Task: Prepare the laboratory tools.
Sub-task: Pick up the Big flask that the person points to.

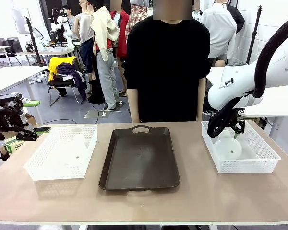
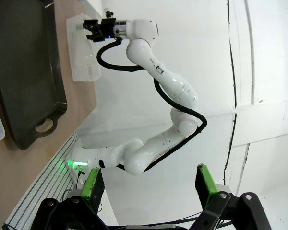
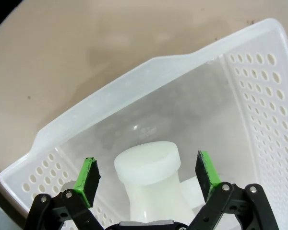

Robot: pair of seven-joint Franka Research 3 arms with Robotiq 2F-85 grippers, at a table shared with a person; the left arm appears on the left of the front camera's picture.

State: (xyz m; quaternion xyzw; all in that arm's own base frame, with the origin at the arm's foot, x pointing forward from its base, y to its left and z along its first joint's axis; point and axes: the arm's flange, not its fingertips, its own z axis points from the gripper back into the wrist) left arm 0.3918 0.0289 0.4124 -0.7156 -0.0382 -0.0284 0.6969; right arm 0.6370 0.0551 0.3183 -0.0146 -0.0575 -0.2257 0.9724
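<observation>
- The right fingers (image 3: 205,172) are spread wide and hold nothing. The near flask (image 3: 151,191) lies on its side directly under them, its neck lying between the two green pads with a gap on each side.
- The flask's long axis runs across the fingers' own line, roughly level with the basket floor. I judge the coming move a short straight descent and a squeeze on the neck, with no sideways correction needed. Whether the pads have reached the lip's height I cannot tell.
- This flask sits in the right basket (image 1: 245,165), toward its near-left corner and close to the wall — the outer finger has little room there.
- Across the table (image 1: 192,201), the dark tray (image 1: 139,158) lies in the middle, bare.
- Beyond it, the left basket (image 1: 38,170) holds the second flask (image 1: 78,146), faint through the mesh.
- The left fingers (image 1: 31,103) are spread too, empty, off the table's left edge and pointing across it — well apart from that flask, so the right arm is the nearer one to its target.
</observation>
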